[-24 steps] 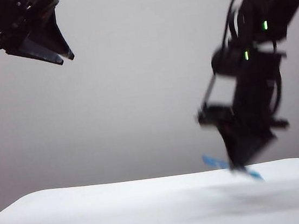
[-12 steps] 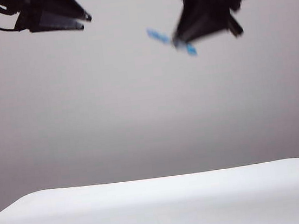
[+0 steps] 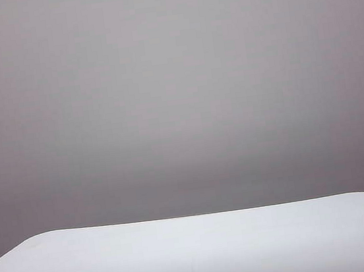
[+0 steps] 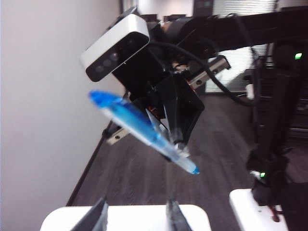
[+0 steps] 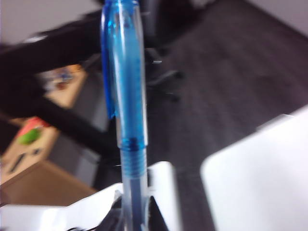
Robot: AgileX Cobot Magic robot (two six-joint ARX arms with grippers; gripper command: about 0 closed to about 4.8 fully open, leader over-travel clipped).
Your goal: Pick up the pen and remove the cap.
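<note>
Right gripper (image 4: 179, 140) clamped on pen (image 4: 144, 131), held high above table (image 3: 196, 253), cap (image 5: 122, 72) end free for pulling. Left gripper (image 4: 136, 216) facing it, fingers parted, empty.

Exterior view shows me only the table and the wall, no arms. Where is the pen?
Observer: The right claw holds the pen in the air, gripped on its barrel. The left wrist view shows it.
Operator: Is the cap off?
Observer: No. The cap sits on the pen's free end, clip visible in the right wrist view.
Operator: And the left claw?
Observer: The left claw is open and empty. It faces the pen but is apart from it.
</note>
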